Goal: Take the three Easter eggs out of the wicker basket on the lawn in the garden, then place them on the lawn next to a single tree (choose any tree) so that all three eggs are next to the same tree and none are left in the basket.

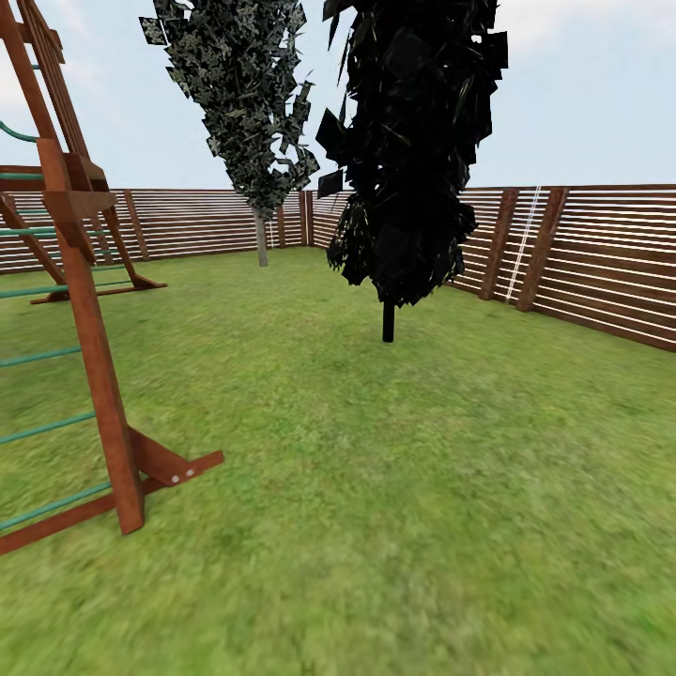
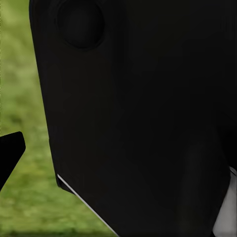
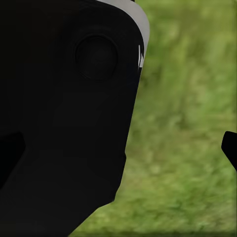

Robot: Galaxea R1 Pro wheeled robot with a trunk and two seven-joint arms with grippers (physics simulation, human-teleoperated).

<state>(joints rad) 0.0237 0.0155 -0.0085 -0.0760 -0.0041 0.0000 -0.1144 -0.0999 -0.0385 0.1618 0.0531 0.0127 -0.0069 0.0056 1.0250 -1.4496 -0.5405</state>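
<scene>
The Easter eggs and the wicker basket are out of view. The lawn [image 1: 394,488] spreads wide and flat ahead of me in the garden, up to the brown slat fence [image 1: 601,263]. In the left wrist view one black fingertip [image 2: 11,153] of my left gripper [image 2: 118,153] stands far out at the picture's edge over grass, beside a black part of my own body [image 2: 143,113]. My right gripper [image 3: 118,148] is open: its fingertips [image 3: 230,147] stand wide apart with nothing between them.
A wooden climbing frame [image 1: 94,357] with green rungs stands close at the left. A near-black narrow tree [image 1: 408,150] rises ahead on a thin dark trunk. Behind it, near the fence corner, stands a dark-leaved tree with a pale trunk [image 1: 261,239].
</scene>
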